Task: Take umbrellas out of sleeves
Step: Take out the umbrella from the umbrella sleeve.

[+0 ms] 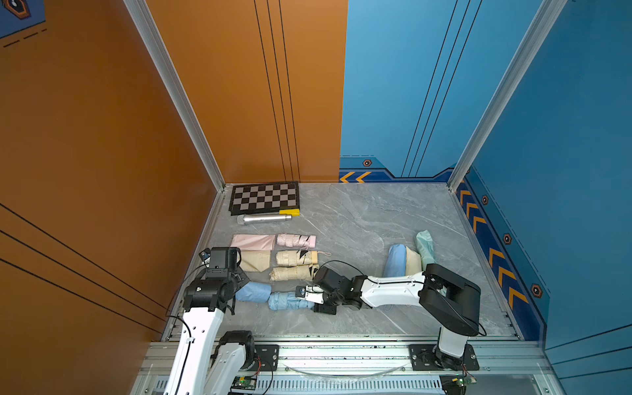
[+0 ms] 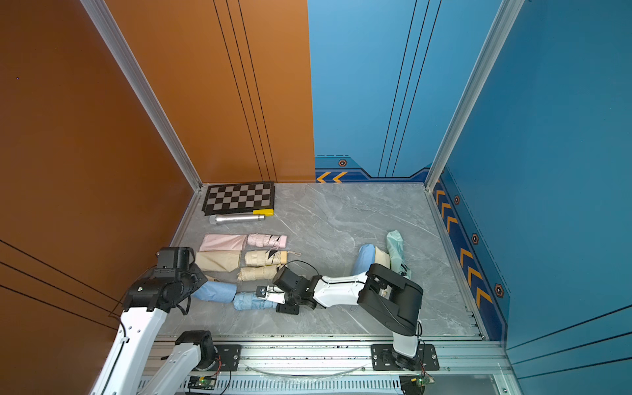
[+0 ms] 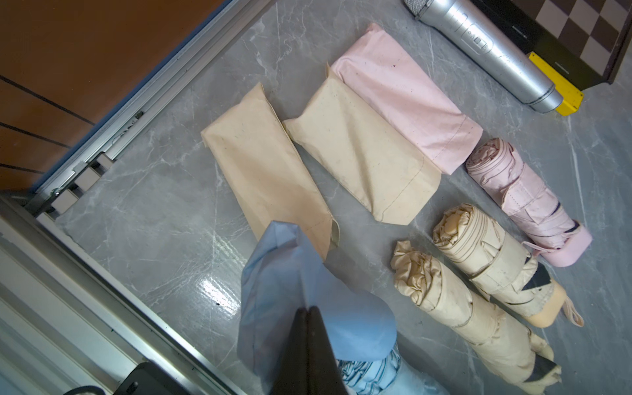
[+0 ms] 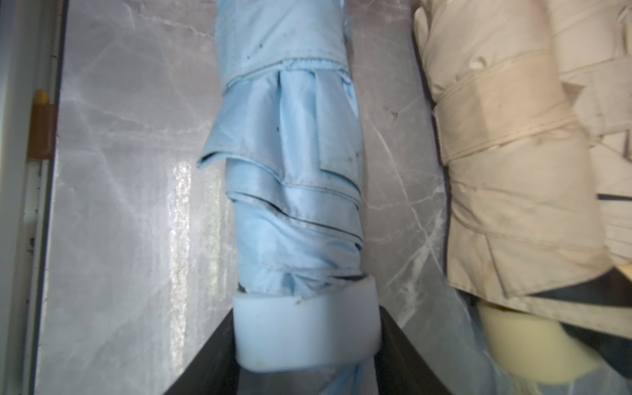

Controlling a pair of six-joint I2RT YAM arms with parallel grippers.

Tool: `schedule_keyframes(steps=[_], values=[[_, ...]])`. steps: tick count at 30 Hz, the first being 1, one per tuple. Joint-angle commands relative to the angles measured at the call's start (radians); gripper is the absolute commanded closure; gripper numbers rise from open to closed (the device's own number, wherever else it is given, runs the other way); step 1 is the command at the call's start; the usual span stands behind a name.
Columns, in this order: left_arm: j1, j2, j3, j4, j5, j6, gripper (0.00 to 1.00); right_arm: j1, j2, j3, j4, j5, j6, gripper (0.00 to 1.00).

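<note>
My left gripper [image 3: 308,309] is shut on the closed end of a light blue sleeve [image 3: 294,273], also seen in a top view [image 1: 253,291]. The sleeve's open mouth lies over the tip of a pleated light blue umbrella [image 4: 294,171] lying on the grey table in front [image 1: 285,301]. My right gripper [image 4: 307,311] is shut on that umbrella's pale stubby handle [image 4: 301,331]. Behind them lie a pink sleeve [image 1: 253,241], cream sleeves [image 3: 266,171], a bare pink umbrella [image 1: 295,240] and two bare cream umbrellas [image 1: 295,258].
At the right, blue [image 1: 396,260], cream [image 1: 412,261] and mint [image 1: 425,248] sleeved bundles lie together behind my right arm. A silver metal cylinder [image 1: 265,219], a yellow block [image 1: 289,212] and a checkerboard [image 1: 264,197] sit at the back left, by the orange wall.
</note>
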State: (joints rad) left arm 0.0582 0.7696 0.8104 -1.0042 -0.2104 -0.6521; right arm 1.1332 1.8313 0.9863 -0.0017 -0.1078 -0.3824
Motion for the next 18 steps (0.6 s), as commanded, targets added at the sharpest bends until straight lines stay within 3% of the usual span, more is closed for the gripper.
schedule_keyframes(steps=[1,9,18], values=[[0.050,0.033,0.024,-0.021,0.145,0.058,1.00,-0.005,0.038,0.011,-0.001,0.057,0.023,0.71],[0.135,0.060,0.035,-0.050,0.213,0.076,1.00,-0.009,0.042,0.010,0.002,0.061,0.018,0.67],[0.196,0.066,0.083,-0.112,0.162,0.131,1.00,-0.009,0.005,0.017,-0.026,0.015,0.004,0.27]])
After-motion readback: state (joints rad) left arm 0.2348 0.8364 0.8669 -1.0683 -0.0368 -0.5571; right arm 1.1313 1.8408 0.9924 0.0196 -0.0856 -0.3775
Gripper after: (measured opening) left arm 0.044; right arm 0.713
